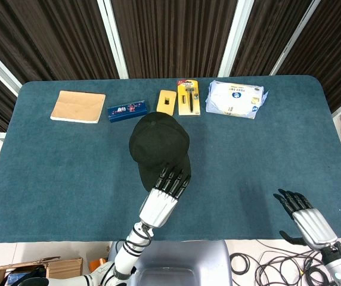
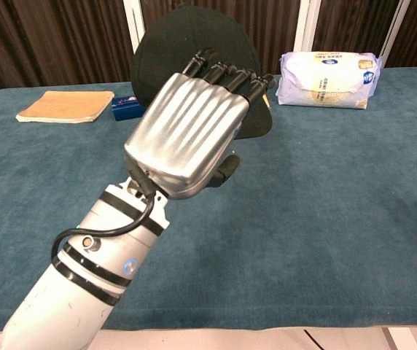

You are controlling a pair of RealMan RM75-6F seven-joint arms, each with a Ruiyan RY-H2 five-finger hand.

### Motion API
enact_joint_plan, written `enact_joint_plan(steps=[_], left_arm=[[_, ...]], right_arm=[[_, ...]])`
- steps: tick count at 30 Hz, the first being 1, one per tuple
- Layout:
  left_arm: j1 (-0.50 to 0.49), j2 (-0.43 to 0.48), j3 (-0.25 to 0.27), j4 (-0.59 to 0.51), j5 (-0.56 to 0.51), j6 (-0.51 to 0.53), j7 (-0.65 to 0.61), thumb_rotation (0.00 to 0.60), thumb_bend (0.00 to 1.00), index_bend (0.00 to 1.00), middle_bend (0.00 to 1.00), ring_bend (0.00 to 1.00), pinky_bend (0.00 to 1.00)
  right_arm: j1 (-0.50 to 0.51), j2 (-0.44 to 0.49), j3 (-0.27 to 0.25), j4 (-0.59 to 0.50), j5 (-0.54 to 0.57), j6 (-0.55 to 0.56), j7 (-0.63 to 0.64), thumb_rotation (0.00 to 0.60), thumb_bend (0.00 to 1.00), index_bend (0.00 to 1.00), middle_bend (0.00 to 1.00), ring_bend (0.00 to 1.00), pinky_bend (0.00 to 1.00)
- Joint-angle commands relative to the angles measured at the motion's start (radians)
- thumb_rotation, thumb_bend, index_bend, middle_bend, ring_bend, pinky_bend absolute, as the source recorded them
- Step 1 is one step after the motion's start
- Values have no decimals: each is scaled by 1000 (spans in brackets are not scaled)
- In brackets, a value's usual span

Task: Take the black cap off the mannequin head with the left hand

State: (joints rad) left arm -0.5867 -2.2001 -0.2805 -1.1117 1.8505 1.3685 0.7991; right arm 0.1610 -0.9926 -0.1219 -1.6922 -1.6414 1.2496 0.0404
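Cap: black cap sits mid-desk, brim toward the robot.
Left hand: left hand reaches to the brim; its fingers lie at the brim, grasp unclear.
Head view only: right hand hovers over the desk, spread, holding nothing.
Behind: notebook, blue box, razor pack, tissue pack.
Blocking: chest view partly filled by the left hand.

The left hand is reaching forward on its outstretched arm, back upward, fingers extended and touching the black cap. The right hand is hovering low, fingers spread, holding nothing.
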Motion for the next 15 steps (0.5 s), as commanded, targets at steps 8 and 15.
enact_joint_plan(steps=[8,15], left_arm=[[-71,-21,-17,150,11,74,-16,600,327,298,311,242,106],[-119,-59,-1,298,27,149,-34,600,364,398,452,344,134]], right_arm=[[3,5,-1,-1,-6,-1,8,600,206,0,0,0,88],[2,14,-6,1,-19,8,28,600,205,0,0,0,88]])
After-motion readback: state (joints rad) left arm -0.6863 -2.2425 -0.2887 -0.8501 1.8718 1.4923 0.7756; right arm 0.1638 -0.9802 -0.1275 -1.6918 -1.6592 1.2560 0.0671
